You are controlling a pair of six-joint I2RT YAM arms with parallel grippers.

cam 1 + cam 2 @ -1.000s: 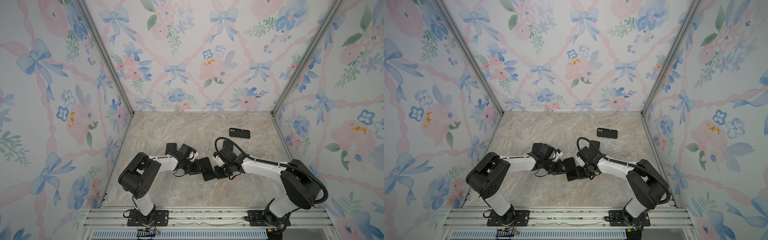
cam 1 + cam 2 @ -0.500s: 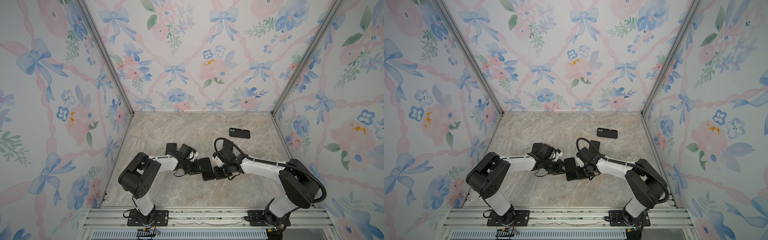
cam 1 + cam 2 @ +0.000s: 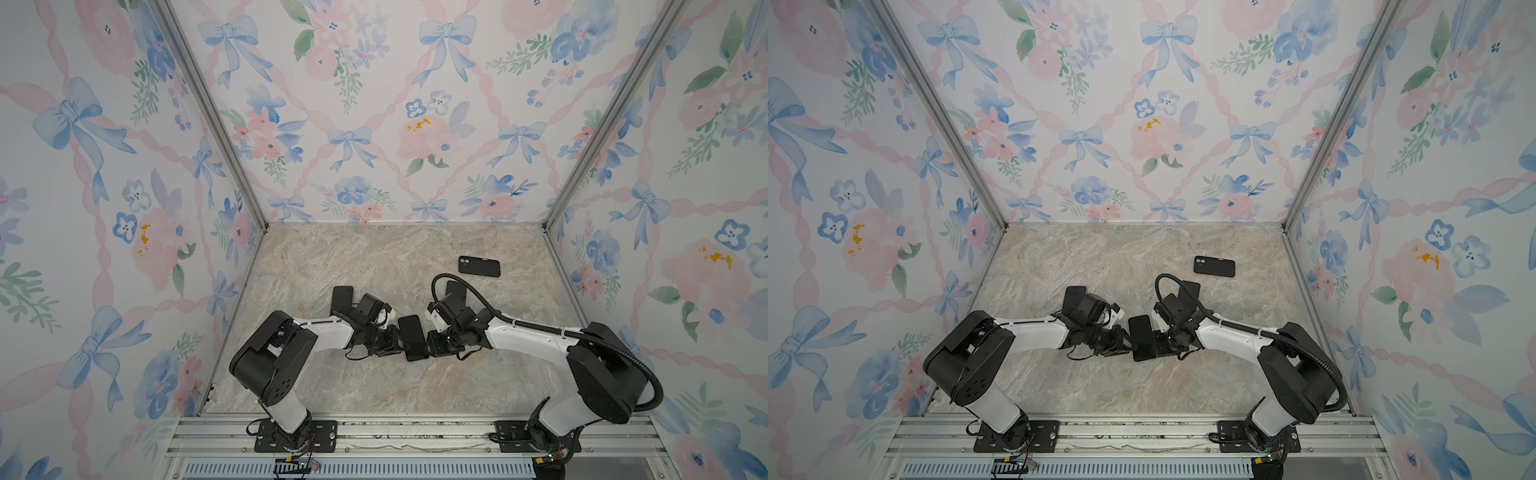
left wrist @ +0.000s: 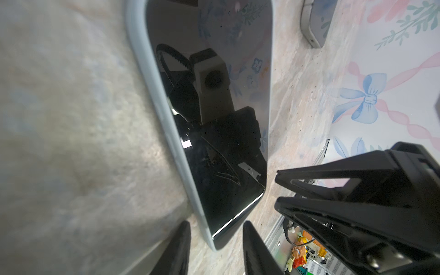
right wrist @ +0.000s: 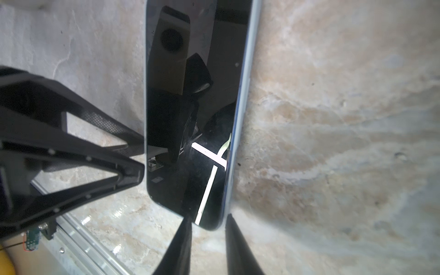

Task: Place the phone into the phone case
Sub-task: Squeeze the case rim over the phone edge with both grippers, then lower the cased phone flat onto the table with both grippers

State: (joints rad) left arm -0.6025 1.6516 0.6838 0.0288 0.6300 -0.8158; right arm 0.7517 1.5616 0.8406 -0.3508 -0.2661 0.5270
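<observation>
The phone [image 3: 411, 336] [image 3: 1141, 334], with a glossy black screen and a pale blue rim, sits tilted at mid-table between both grippers. Left gripper [image 3: 400, 347] [image 4: 215, 223] is open; its fingers straddle one end corner of the phone [image 4: 209, 107] with small gaps. Right gripper [image 3: 428, 345] [image 5: 208, 215] is open at the opposite side. One finger lies over the screen [image 5: 190, 107]; the other sits close beside the rim. The black phone case [image 3: 478, 266] [image 3: 1214, 266] lies flat at the back right, apart from both arms.
A dark flat slab [image 3: 341, 296] lies behind the left wrist and another [image 3: 455, 289] behind the right wrist, both partly hidden. A grey slab [image 4: 314, 21] shows in the left wrist view. Floral walls enclose the marble table [image 3: 374, 257]; an aluminium rail [image 3: 415, 432] runs along the front.
The right gripper's jaws have parted around the phone's corner. The left gripper has shifted slightly toward the front; the phone stays where it was.
</observation>
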